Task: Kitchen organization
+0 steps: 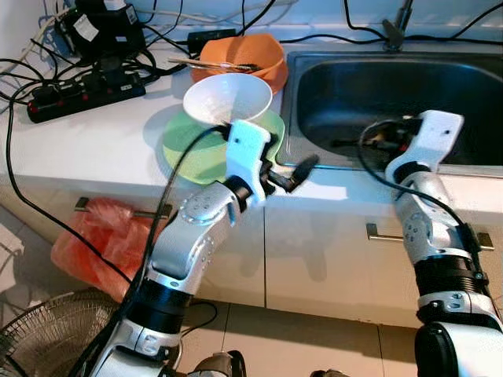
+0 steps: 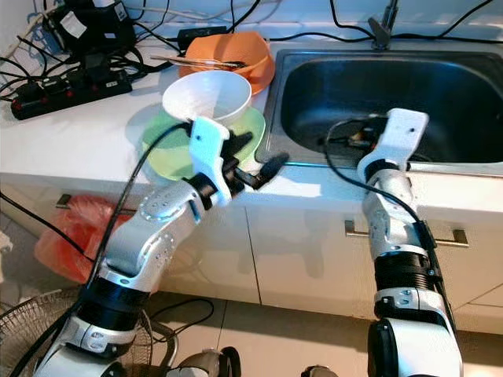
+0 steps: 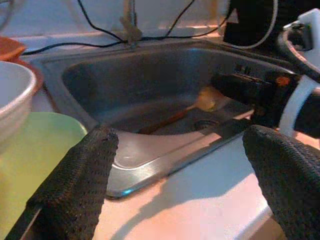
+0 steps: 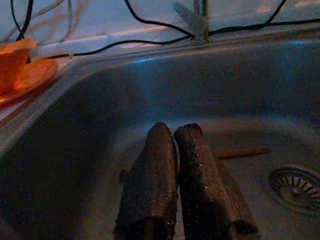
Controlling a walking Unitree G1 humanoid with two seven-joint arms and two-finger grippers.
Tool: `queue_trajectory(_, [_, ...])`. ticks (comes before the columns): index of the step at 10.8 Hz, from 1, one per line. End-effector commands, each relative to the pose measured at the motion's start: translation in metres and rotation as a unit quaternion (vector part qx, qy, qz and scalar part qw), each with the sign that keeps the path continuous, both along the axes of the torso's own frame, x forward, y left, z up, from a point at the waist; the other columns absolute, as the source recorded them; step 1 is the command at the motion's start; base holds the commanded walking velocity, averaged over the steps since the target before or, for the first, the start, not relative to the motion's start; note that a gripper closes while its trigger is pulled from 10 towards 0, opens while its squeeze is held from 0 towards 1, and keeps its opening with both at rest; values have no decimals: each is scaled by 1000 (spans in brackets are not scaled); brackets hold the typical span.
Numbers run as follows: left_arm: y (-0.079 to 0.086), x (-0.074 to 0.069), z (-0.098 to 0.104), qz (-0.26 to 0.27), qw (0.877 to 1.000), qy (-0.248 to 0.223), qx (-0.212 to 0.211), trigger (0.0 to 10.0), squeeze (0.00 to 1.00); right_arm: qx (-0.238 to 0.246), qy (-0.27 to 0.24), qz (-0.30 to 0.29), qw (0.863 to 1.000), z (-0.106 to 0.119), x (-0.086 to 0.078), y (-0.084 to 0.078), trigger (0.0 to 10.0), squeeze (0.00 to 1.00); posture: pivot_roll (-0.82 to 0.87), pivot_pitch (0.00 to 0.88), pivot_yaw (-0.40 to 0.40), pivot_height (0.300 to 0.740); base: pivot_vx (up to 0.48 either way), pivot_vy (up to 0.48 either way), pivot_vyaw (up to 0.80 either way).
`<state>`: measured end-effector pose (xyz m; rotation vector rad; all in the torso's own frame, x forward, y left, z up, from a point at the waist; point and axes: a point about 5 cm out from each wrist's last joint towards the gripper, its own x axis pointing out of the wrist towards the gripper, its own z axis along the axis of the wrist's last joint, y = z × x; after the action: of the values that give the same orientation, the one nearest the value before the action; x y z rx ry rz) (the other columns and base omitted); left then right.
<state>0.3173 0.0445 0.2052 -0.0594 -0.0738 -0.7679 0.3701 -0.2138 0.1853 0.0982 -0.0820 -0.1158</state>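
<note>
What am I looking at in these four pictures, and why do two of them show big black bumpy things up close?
This is a humanoid robot standing at a kitchen counter. Two pictures come from the camera eyes in its head, looking down at its own silver arms. The other two come from cameras on its wrists, so the black bumpy things are its own fingers.

The left gripper is open and empty over the counter's edge, beside a round pale green plate that carries a white bowl. Behind them sits an orange bowl with chopsticks laid across it, and a black power strip with cables.

The right gripper reaches into the steel sink, fingers pressed together and holding nothing. A thin wooden stick lies on the sink bottom near the drain.
</note>
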Motion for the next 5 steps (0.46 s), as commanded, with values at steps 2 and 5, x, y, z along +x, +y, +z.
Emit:
queue_trajectory(2, [0, -4, 0, -8, 1000, -1, 4, 10000, 780, -3, 25, 10, 1000, -13, 0, 5, 10000, 1000, -1, 103, 87, 740, 0, 0, 0])
queue_trajectory(5, [-1, -4, -1, -9, 1000, 4, 1, 10000, 749, 4, 27, 12, 1000, -14, 0, 5, 10000, 1000, -3, 105, 87, 740, 0, 0, 0])
